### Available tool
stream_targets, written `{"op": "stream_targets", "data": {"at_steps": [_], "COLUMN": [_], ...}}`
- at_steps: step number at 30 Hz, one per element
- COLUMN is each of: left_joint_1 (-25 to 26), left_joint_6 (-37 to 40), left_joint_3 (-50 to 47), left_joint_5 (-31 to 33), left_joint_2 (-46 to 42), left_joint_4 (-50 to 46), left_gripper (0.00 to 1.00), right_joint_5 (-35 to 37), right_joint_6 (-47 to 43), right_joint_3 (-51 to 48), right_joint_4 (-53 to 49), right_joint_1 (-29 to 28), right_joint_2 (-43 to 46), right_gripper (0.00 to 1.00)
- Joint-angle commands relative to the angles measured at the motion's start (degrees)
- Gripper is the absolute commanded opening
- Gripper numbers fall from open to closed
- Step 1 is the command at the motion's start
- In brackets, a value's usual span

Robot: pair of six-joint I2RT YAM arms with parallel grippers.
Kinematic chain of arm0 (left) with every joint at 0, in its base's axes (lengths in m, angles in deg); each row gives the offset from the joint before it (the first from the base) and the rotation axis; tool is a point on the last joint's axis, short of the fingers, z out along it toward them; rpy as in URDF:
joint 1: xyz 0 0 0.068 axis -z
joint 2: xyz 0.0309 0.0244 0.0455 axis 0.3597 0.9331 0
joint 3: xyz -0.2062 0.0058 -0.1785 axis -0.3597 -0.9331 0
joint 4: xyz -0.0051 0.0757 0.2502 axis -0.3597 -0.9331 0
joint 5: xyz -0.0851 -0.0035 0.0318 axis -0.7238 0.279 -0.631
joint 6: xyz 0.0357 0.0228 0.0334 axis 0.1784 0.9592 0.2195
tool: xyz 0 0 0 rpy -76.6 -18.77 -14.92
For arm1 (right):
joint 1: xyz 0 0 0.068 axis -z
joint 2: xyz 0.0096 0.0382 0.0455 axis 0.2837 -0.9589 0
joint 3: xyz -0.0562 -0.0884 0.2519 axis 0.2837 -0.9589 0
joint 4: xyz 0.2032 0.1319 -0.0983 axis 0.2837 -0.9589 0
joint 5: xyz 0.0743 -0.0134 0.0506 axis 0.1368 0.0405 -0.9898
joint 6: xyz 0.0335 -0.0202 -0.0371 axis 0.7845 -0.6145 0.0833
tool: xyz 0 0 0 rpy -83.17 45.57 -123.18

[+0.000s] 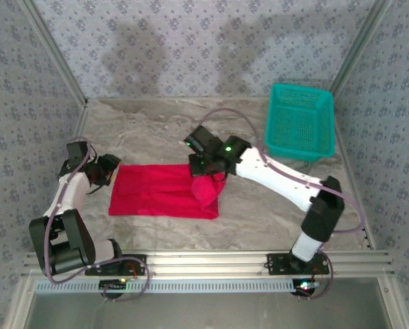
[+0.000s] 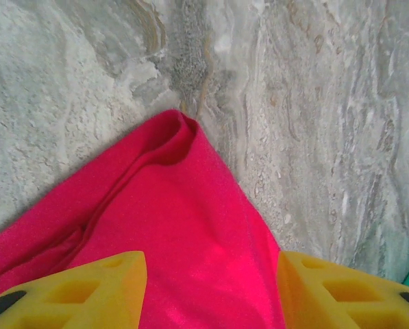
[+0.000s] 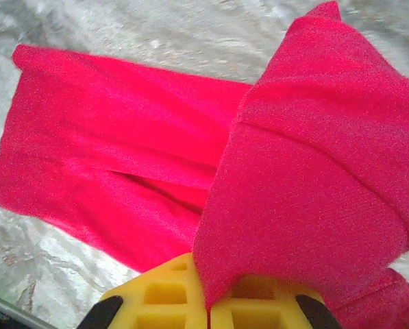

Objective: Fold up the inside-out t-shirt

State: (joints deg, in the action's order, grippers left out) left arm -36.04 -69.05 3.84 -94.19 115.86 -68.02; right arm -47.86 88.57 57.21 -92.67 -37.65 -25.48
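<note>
Bright red soft cloth t-shirt [image 1: 156, 193] is lying flattened into a long rectangle on the grey marble-patterned tabletop [image 1: 156, 130], toward the near edge and stretched between my two arms.

My right gripper [image 1: 204, 179] is at the shirt's right end and it's clamped onto the cloth. From my right wrist cam the yellow fingers [image 3: 163, 298] are squeezed together with a fold of red fabric pinched between them. That end is lifted off the table and hangs over the flat part of the shirt.

My left gripper [image 1: 110, 171] sits at the other end, right at the shirt's left edge. On the left wrist cam its yellow fingers [image 2: 88, 291] stand apart with the cloth spread flat below the gap, so it's not gripping anything. Can't tell if the fingers actually touch the fabric. A rounded corner of the shirt pokes out ahead of them onto bare table.

Teal plastic mesh basket [image 1: 300, 123] is over in the far right corner, well apart from the shirt.
</note>
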Motion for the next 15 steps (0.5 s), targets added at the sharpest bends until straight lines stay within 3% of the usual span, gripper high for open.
{"op": "stream_targets", "data": {"at_steps": [1,12,15], "left_joint_1": [-1.7,-6.1,-7.5], "left_joint_6": [1.6,3.3,4.2], "left_joint_3": [-0.1,-3.3,-3.8], "left_joint_5": [-3.3,-6.3,-6.4], "left_joint_2": [-1.4,-2.9,-3.7], "left_joint_4": [-2.0,-2.0,-2.4], "left_gripper": [0.53,0.53,0.53], "right_joint_5": [-0.8,-5.8,-8.8], "right_joint_6": [-0.7,-0.2,1.8], "right_joint_3": [7.0,27.6,42.9], "right_joint_4": [0.1,-5.7,-14.0], "right_joint_1": [-2.4,-6.0,-7.4], "right_joint_2": [-5.6,-27.1,-34.7], "right_gripper": [0.0,0.02,0.23]}}
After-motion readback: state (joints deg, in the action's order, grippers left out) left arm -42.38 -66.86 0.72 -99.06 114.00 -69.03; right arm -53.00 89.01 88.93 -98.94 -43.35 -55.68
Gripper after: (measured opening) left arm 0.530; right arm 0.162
